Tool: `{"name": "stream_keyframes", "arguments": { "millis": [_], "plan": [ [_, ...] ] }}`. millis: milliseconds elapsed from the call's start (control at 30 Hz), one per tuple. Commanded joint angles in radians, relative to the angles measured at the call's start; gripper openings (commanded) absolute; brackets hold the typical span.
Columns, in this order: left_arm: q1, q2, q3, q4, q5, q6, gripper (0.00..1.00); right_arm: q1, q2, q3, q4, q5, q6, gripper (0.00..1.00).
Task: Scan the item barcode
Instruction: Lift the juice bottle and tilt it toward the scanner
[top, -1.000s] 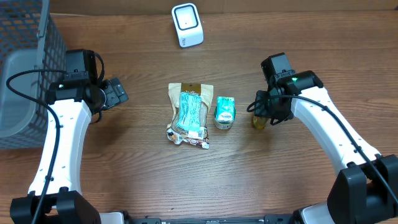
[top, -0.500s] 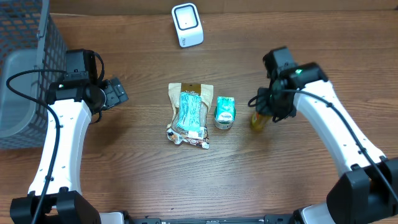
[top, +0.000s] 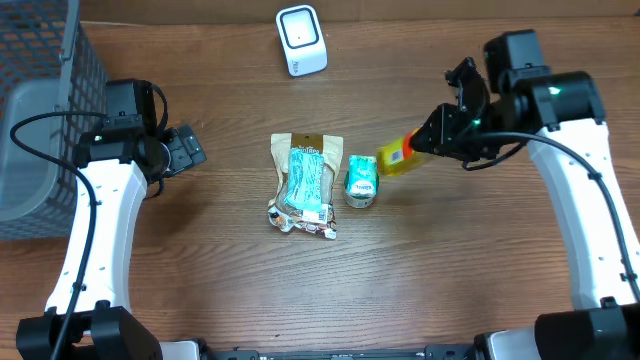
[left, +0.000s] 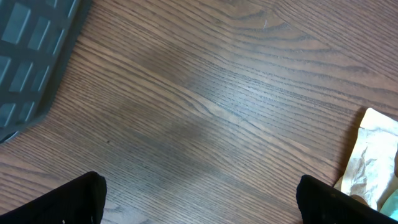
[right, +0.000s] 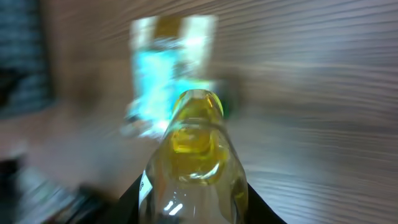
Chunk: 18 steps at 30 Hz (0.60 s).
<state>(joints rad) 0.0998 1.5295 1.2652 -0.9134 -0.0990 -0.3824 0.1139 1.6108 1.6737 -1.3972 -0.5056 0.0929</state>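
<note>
Got bottle (top: 395, 158) clamped in right gripper (top: 430, 140), tipped sideways, near can (top: 361, 181) at its 2 o'clock. Nothing in left gripper (top: 185, 150), spread wide open, well off at 9 o'clock from pouch (top: 305, 185). Scanner (top: 301, 40) up at 12 o'clock.

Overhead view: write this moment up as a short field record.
right gripper: shut on yellow bottle, which is tipped sideways
left gripper: open, empty
scanner: at far edge of table, apart from the yellow bottle
lying on table: snack pouch, green can
basket: left side
</note>
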Motion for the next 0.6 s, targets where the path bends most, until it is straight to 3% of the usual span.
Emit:
{"name": "stream_keyframes", "arguments": {
  "millis": [0, 400, 567],
  "plan": [
    [-0.003, -0.011, 0.009, 0.002, -0.008, 0.013, 1.00, -0.029, -0.033, 0.037, -0.012, -0.351, -0.168, 0.27],
    [-0.003, -0.011, 0.009, 0.002, -0.008, 0.012, 1.00, -0.031, -0.033, 0.037, -0.188, -0.651, -0.457, 0.25],
    [-0.003, -0.011, 0.009, 0.001, -0.008, 0.013, 1.00, -0.031, -0.033, 0.037, -0.233, -0.675, -0.488, 0.25]
  ]
}}
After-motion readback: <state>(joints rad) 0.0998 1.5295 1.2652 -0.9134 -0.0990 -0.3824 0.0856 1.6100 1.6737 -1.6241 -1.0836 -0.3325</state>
